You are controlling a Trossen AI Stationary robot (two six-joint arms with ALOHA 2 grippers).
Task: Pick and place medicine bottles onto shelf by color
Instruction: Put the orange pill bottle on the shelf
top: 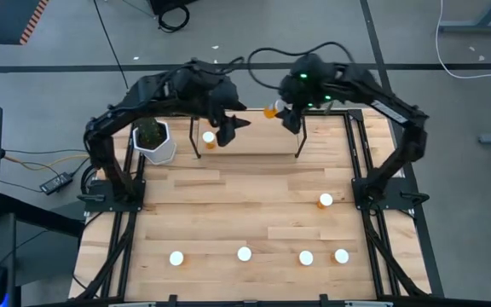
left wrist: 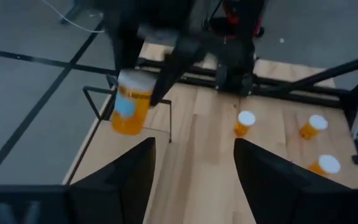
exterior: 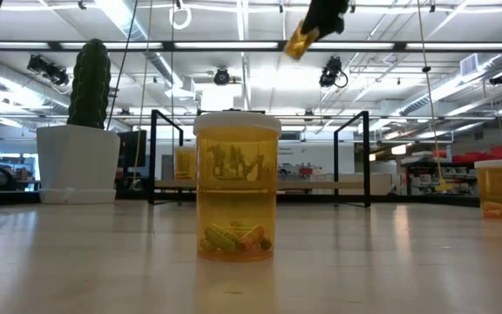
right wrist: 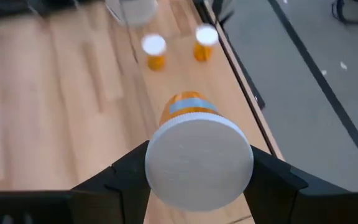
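Observation:
My right gripper (top: 286, 111) is above the far edge of the table, over the shelf (top: 247, 147), and is shut on an amber bottle (top: 271, 109). The low view shows that bottle (exterior: 298, 40) high above the shelf (exterior: 260, 184). My left gripper (top: 228, 128) hovers open above the shelf's left part, close to a bottle (top: 209, 138) standing upright on the board. Several more white-capped bottles stand on the table, one at the right (top: 325, 200) and the others in a row near the front (top: 244, 253). In the left wrist view the held bottle is up at the left, beyond my open fingers (left wrist: 194, 163). My right gripper holds the bottle by its white cap (right wrist: 199, 163), pinched between the two fingers, one on each side of the cap's rim. The amber body (right wrist: 187, 107) points away from the fingers. The bottle is lifted clear and tilted, high above the shelf.
A white pot with a cactus (top: 153, 141) stands at the shelf's left end. The shelf's black wire uprights (top: 196, 145) (top: 299, 143) rise at both ends. One bottle (exterior: 238, 187) stands close to the low camera, another at the right (exterior: 501, 187). Bare wood lies mid-table.

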